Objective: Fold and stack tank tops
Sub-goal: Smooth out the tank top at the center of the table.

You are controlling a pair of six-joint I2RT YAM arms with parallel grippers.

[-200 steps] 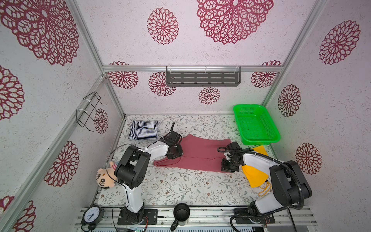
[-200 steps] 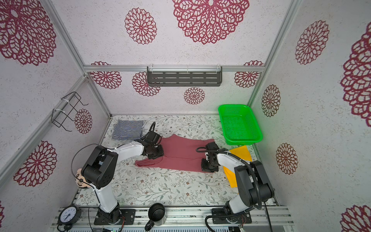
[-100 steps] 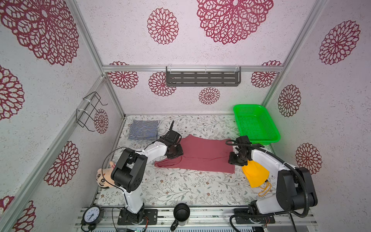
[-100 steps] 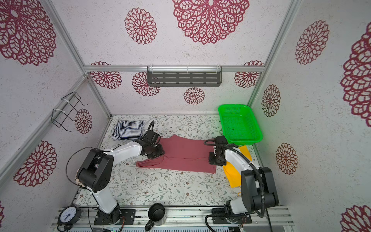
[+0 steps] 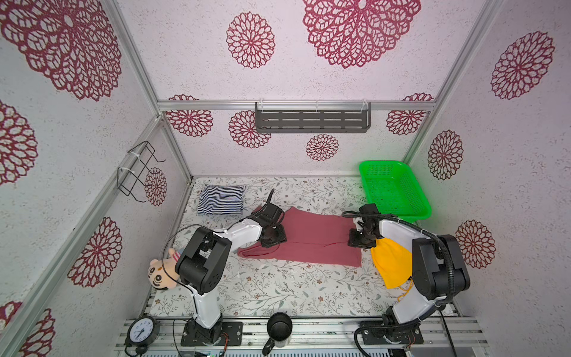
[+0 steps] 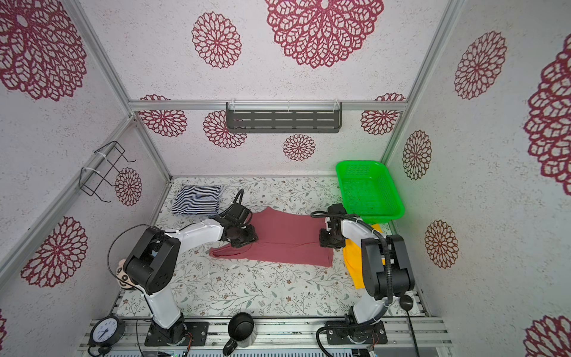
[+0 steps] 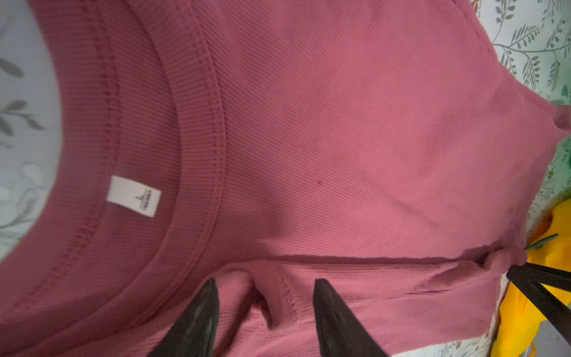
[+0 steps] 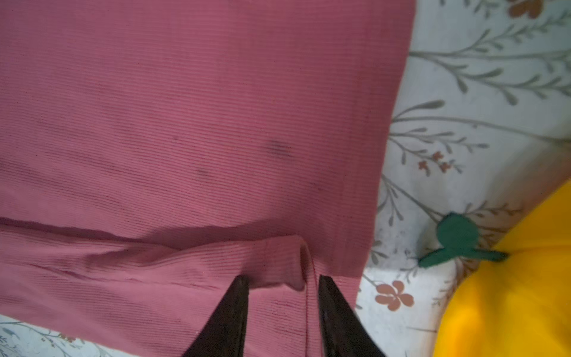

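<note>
Midway along the table (image 5: 278, 293), the maroon tank top (image 5: 312, 235) is lying limp, likely light; left gripper (image 7: 265, 281) and right gripper (image 8: 282, 277) are hovering half-open, holding nothing; its end corners probably suit pinching.

The desk (image 5: 278, 293) lies bare from 5 to 7 o'clock, nearer than the maroon tank top (image 5: 315, 241); a narrower strip at 12 o'clock is bare too. In the way: green basket (image 5: 383, 162) at 2, striped tank top (image 5: 221, 200) at 10, yellow cloth (image 5: 392, 262) at 4, plush toy (image 5: 160, 273) at 8, mug (image 5: 279, 326) at 6.
</note>
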